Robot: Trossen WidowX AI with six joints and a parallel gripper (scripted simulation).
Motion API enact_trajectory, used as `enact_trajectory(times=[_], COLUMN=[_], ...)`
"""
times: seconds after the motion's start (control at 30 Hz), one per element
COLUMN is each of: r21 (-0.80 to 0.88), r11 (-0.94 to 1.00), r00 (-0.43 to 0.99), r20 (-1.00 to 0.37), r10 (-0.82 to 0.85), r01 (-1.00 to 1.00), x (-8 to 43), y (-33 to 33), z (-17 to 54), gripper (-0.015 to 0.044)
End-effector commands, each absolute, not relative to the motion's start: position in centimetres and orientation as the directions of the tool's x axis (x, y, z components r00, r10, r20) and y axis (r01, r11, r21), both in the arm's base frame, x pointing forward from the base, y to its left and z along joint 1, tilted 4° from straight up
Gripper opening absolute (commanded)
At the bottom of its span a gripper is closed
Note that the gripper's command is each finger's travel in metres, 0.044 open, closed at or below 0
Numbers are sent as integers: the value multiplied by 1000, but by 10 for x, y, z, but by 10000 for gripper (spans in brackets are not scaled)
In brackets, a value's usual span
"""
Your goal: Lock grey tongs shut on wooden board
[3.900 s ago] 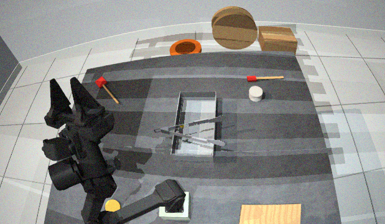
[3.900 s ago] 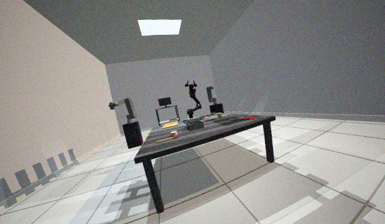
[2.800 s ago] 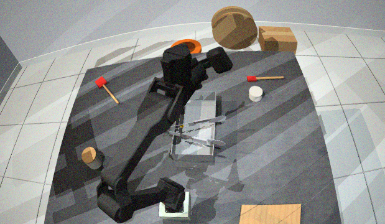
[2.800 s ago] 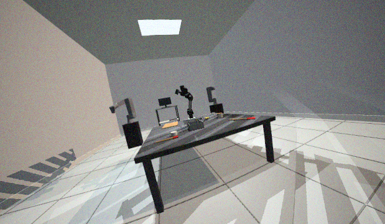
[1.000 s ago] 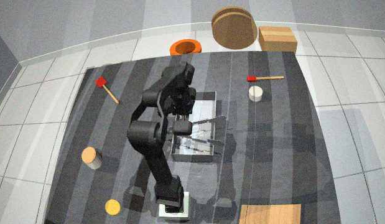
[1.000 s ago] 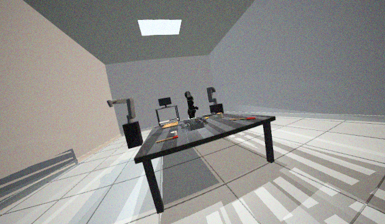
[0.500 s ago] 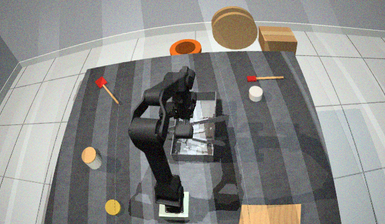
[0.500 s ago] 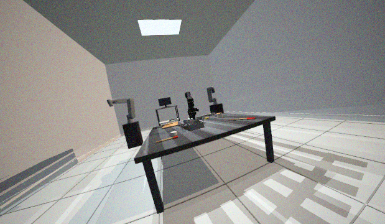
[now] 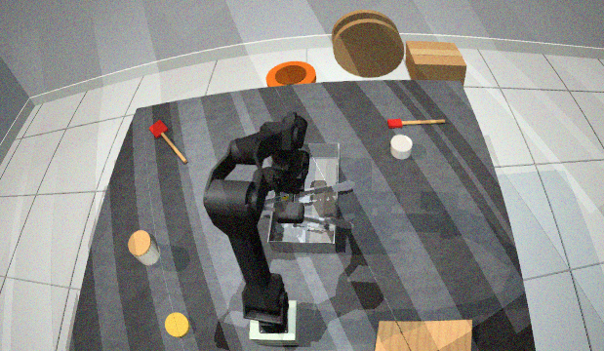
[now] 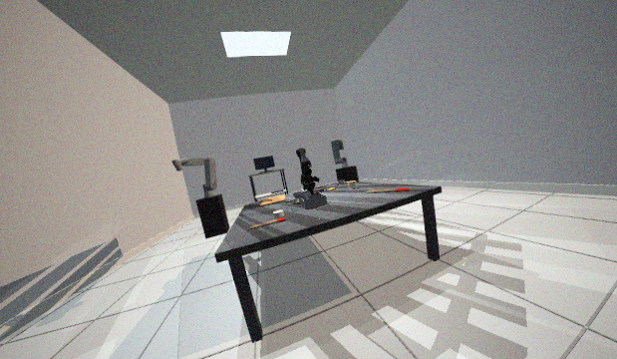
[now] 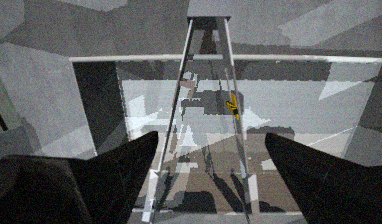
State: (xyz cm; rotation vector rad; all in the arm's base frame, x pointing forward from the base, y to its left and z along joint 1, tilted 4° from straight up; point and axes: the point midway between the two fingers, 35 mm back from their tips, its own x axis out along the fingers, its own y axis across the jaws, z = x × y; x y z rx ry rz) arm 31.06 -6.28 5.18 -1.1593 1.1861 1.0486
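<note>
The grey tongs (image 9: 344,186) (image 11: 209,9) lie open across the roasting tin (image 9: 302,242) (image 10: 315,200) (image 11: 302,60). Their two arms spread from the hinge, at the top in the wrist view, and the wide ends stick out over the tin's right rim in the top view. A small yellow mark (image 11: 233,105) shows at one arm. My gripper (image 11: 211,136) is open and empty over the tin, one finger to each side of the arms, touching neither in the wrist view. In the top view my arm hides the hinge end. The wooden board (image 9: 423,336) (image 10: 273,199) is bare.
A white cup (image 9: 401,147) and a red-headed brush (image 9: 394,123) stand and lie right of the tin. Another red-headed tool (image 9: 158,129) lies at the back left. A cork-topped jar (image 9: 140,244) and a yellow disc (image 9: 177,325) are on the left.
</note>
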Motion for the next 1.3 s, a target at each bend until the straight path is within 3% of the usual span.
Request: enact_trajectory(times=[0.0,0.57,1.27], r21=[-86,-86,-96], r11=[129,129,123], r00=[87,87,97], r20=[-996,-996,-995], r10=[1,1,2], r01=[-988,-988,-988], x=[308,306,309], y=[-62,-61,-62], z=[41,21,25], gripper=[440,440,300])
